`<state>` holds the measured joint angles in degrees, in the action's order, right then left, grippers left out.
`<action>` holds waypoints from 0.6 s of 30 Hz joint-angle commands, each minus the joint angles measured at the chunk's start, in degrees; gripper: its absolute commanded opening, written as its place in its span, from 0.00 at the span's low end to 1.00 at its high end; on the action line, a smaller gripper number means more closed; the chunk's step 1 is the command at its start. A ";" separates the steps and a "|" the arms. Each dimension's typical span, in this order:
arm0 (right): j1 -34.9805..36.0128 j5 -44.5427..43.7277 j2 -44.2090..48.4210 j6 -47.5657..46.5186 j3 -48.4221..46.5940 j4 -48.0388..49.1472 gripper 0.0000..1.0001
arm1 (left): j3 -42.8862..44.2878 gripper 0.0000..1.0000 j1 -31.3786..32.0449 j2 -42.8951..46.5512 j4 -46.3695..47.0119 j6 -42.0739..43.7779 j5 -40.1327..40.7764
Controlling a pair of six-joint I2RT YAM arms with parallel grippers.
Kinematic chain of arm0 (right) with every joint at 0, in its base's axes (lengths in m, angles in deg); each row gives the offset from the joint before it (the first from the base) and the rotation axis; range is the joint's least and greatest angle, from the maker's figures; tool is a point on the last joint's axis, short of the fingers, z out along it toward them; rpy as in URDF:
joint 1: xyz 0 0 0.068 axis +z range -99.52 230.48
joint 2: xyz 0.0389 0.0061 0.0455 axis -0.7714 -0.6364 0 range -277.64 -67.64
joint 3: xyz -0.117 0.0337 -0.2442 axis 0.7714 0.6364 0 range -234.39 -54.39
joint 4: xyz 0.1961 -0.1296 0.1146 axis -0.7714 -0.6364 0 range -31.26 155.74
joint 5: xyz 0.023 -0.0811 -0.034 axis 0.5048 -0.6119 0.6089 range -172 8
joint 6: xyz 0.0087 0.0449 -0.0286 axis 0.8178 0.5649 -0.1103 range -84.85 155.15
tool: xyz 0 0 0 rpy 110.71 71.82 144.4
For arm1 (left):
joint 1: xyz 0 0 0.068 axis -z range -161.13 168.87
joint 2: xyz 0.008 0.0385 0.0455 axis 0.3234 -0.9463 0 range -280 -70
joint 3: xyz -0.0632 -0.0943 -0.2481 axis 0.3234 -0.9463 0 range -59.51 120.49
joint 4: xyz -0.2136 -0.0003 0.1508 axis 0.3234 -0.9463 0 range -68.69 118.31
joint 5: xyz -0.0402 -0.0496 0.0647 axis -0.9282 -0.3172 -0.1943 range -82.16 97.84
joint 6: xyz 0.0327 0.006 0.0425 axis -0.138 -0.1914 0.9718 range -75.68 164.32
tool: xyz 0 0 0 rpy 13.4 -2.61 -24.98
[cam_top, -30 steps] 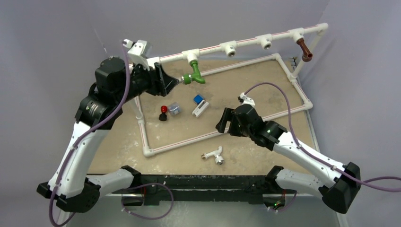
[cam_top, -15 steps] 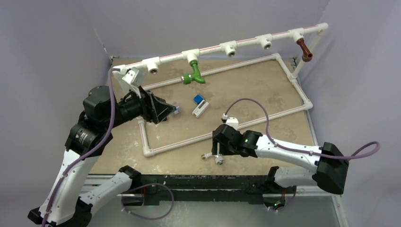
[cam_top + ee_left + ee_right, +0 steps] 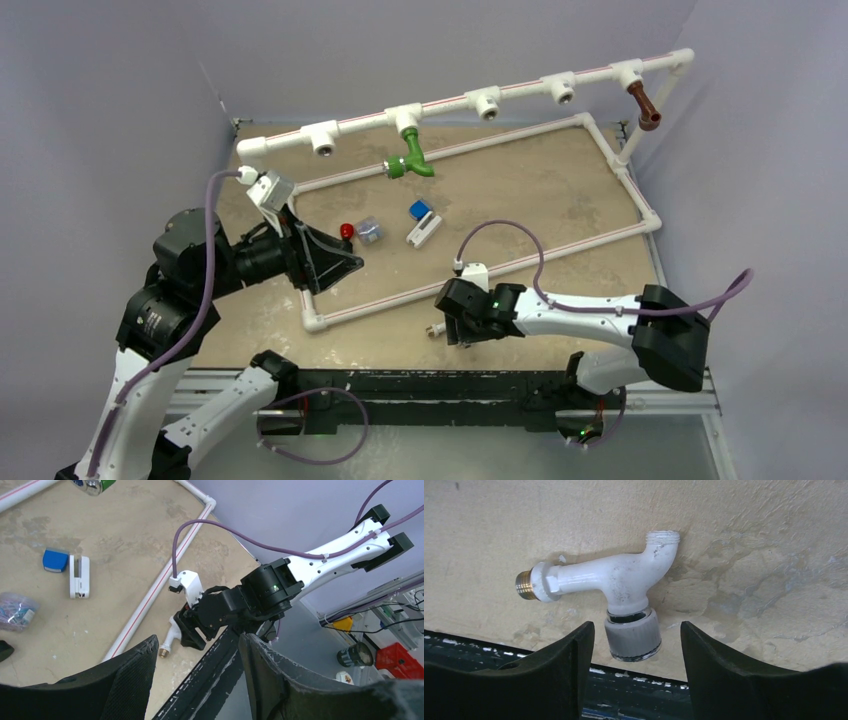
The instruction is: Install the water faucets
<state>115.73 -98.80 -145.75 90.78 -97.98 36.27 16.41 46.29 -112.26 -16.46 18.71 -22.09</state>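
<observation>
While straddling white faucet (image 3: 599, 577), right end effector (image 3: 636, 635) spread | left end effector (image 3: 197, 645) spread, empty

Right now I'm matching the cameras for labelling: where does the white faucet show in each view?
Top external: white faucet low centre, mostly hidden, only its brass end showing.
Left wrist: lower centre-left, between the two fingers' tops.
Right wrist: centre, lying flat, knob toward the camera.
Shared landmark: the black rail running right beside it.
</observation>
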 commanded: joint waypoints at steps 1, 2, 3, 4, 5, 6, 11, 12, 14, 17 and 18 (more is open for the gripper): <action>0.39 -1.95 -1.74 -1.62 -2.00 -0.82 0.64 | -1.47 0.60 -0.21 1.40 -1.66 -1.39 -1.09; 0.36 -1.89 -2.31 -2.03 -2.23 -0.57 0.63 | -1.74 0.60 -0.19 1.71 -1.78 -1.52 -0.83; 0.38 -2.03 -2.98 -2.21 -2.34 -0.51 0.63 | -2.00 0.60 -0.20 1.94 -1.80 -1.67 -0.67; 0.40 -2.09 -3.50 -2.44 -2.53 -0.23 0.61 | -2.25 0.60 -0.19 2.21 -1.87 -1.79 -0.66; 0.40 -2.05 -4.10 -2.81 -2.65 0.00 0.60 | -2.43 0.60 -0.20 2.33 -2.04 -1.94 -0.65; 0.48 -1.97 -4.48 -3.05 -2.70 0.22 0.59 | -2.62 0.60 -0.19 2.37 -2.43 -2.03 -0.58; 0.75 -1.03 -5.27 -3.93 -2.21 1.47 0.51 | -4.06 0.60 -0.19 2.92 -3.65 -2.24 -0.57; 0.89 -0.86 -5.30 -4.05 -2.18 1.64 0.47 | -4.44 0.60 -0.24 3.08 -3.84 -2.32 -0.46; 1.17 -0.70 -5.34 -4.13 -2.21 1.63 0.37 | -5.16 0.60 -0.23 3.41 -4.29 -2.55 -0.12; 1.58 -0.36 -5.00 -4.54 -2.06 1.66 0.19 | -5.92 0.60 -0.17 3.97 -5.19 -2.82 0.38; 1.61 -0.27 -4.84 -4.57 -1.94 1.62 0.12 | -6.02 0.60 -0.13 4.13 -5.54 -2.86 0.66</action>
<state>116.71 -98.98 -151.02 86.91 -98.59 38.17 11.14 46.29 -109.07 -20.85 16.85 -22.09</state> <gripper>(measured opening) 0.431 0.601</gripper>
